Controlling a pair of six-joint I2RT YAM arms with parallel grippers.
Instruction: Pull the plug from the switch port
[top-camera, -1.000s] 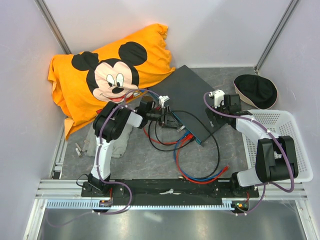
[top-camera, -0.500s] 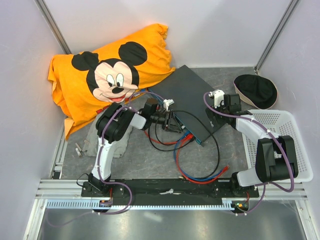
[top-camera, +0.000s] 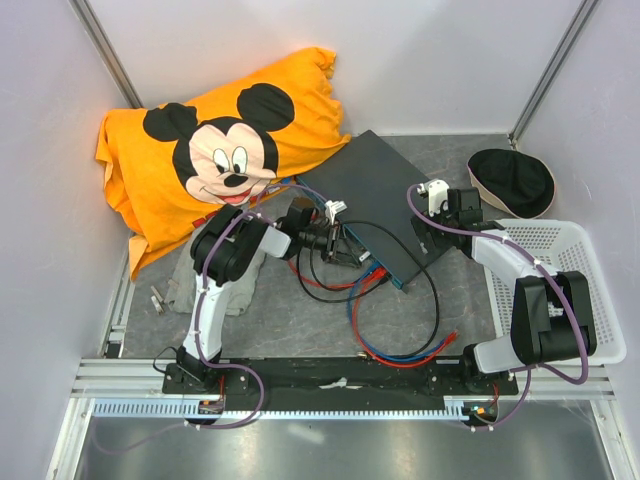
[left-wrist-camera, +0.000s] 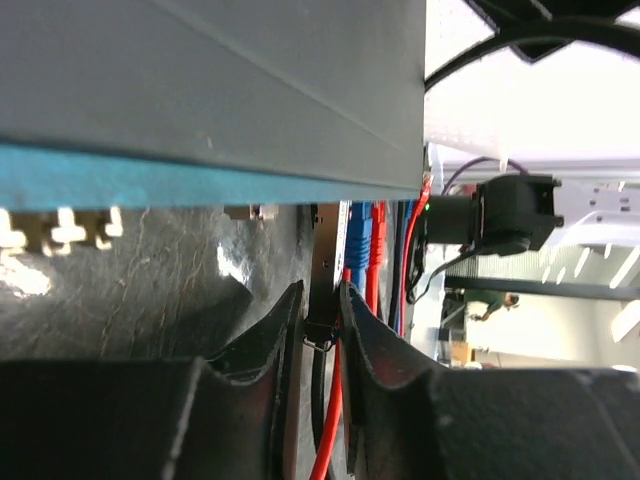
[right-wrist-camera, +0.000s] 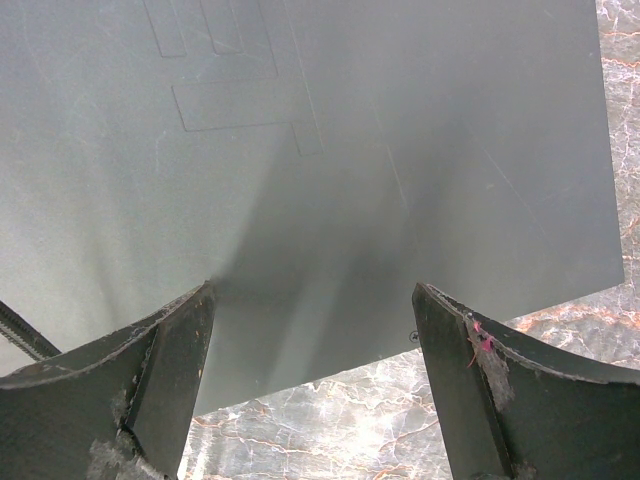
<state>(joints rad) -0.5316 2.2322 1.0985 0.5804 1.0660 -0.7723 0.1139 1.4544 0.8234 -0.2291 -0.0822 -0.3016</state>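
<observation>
The switch (top-camera: 375, 190) is a flat dark grey box lying at an angle in the middle, its teal socket face (left-wrist-camera: 150, 180) turned toward the left arm. My left gripper (top-camera: 337, 245) is at that face, shut on a silver metal plug (left-wrist-camera: 324, 300), which sits pinched between its fingers (left-wrist-camera: 270, 340). The plug's far end reaches the teal face; I cannot tell whether it is still seated. My right gripper (top-camera: 430, 232) is open and rests over the switch's right edge (right-wrist-camera: 350, 150), its fingers (right-wrist-camera: 170, 340) wide apart with the switch's dark grey top between the tips.
Black, red and blue cables (top-camera: 400, 335) loop on the floor in front of the switch. An orange Mickey pillow (top-camera: 220, 150) lies at the back left, a black round cap (top-camera: 512, 182) at the back right, and a white basket (top-camera: 575, 265) at the right.
The left wrist has rolled slightly and the left gripper has shifted a little toward the near left and closed on the plug. The right arm has not moved.
</observation>
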